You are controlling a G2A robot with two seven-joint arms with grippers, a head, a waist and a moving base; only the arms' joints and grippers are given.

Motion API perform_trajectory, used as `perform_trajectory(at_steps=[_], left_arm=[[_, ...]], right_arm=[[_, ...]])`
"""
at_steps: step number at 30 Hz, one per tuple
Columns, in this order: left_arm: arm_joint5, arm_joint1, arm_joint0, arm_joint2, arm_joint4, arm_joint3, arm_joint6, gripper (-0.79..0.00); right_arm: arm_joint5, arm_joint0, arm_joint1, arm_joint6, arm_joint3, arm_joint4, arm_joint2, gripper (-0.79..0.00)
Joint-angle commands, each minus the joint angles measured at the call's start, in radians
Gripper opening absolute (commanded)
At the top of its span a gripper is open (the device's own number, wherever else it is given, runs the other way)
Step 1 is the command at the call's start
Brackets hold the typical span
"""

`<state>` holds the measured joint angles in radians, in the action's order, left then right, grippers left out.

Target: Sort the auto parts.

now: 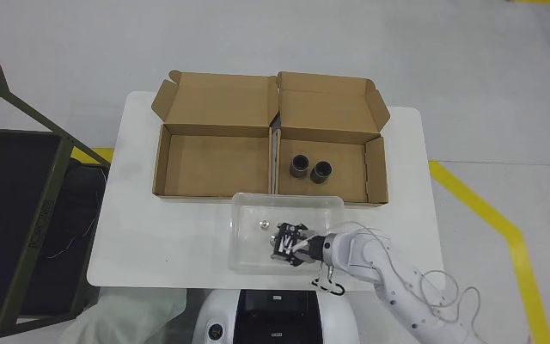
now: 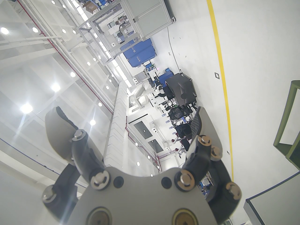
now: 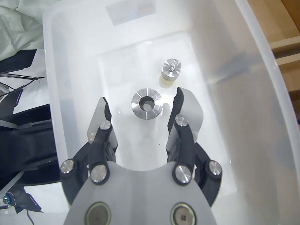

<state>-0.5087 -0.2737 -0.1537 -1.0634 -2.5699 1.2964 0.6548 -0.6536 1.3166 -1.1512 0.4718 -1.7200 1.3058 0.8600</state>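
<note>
A clear plastic bin (image 1: 335,206) (image 3: 246,71) stands at the table's front middle. In it lie a silver metal ring with a centre hole (image 3: 147,103) and a small silver capped part (image 3: 171,70) (image 1: 264,226). My right gripper (image 3: 142,105) (image 1: 284,242) hangs open inside the bin, its fingers on either side of the ring, apart from it. Two dark cylindrical parts (image 1: 300,164) (image 1: 321,171) stand in the right cardboard box (image 1: 375,168). My left gripper (image 2: 127,122) is open and holds nothing, pointing about level out into the room.
The left cardboard box (image 1: 161,163) stands beside the right one at the back of the white table (image 1: 163,245), both with lids open. A dark cart frame (image 1: 43,198) stands off the table's left side.
</note>
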Motion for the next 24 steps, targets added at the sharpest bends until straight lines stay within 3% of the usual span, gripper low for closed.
perform_trajectory(at_steps=[1,13,15,20,24], left_arm=[[0.0,0.0,0.0,0.0,0.0,0.0,0.0,0.0],[0.0,0.0,0.0,0.0,0.0,0.0,0.0,0.0],[0.0,0.0,0.0,0.0,0.0,0.0,0.0,0.0],[0.0,0.0,0.0,0.0,0.0,0.0,0.0,0.0],[0.0,0.0,0.0,0.0,0.0,0.0,0.0,0.0]], right_arm=[[0.004,-0.008,-0.003,-0.001,0.01,0.006,-0.011,-0.259],[0.032,-0.041,-0.015,-0.02,0.076,0.041,-0.058,-0.296],[0.035,-0.045,-0.017,-0.025,0.081,0.044,-0.063,-0.394],[0.041,-0.051,-0.02,-0.031,0.092,0.049,-0.073,-0.539],[0.041,-0.053,-0.021,-0.035,0.093,0.05,-0.075,-0.736]])
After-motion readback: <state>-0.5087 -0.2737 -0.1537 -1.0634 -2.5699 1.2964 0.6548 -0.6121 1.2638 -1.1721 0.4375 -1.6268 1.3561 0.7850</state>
